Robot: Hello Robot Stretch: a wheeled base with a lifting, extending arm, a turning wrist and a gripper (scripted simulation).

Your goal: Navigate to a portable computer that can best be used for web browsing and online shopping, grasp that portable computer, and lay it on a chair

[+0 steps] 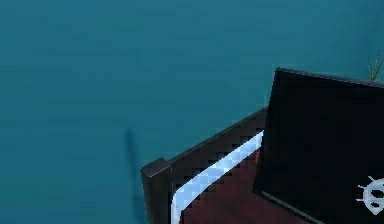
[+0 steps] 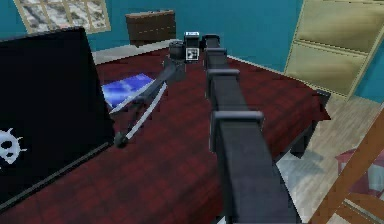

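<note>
We see a big black laptop (image 1: pixel 325 130) standing up on a bed (image 1: pixel 225 195) with a dark red cover. At least, it looks like a laptop's screen to us: a flat black board with a small white mark near its middle. In the forward view it is at the right, and behind it is a plain teal wall (image 1: pixel 120 70). The bed's dark wooden frame (image 1: pixel 160 180) has a pale blue and white strip (image 1: pixel 215 165) just inside it.

In the arm side view the laptop (image 2: pixel 50 100) is at the left, on the bed (image 2: pixel 180 150). The dark arm (image 2: pixel 235 130) reaches out over the red cover. At its far end the gripper (image 2: pixel 125 135) points its two thin fingers down toward the bed, near the laptop's edge. The fingers are apart, but we can't tell if they hold anything. A shiny blue thing (image 2: pixel 125 90) lies on the bed just behind the fingers. Far back stand a brown dresser (image 2: pixel 150 25) and pale closet doors (image 2: pixel 340 50).
</note>
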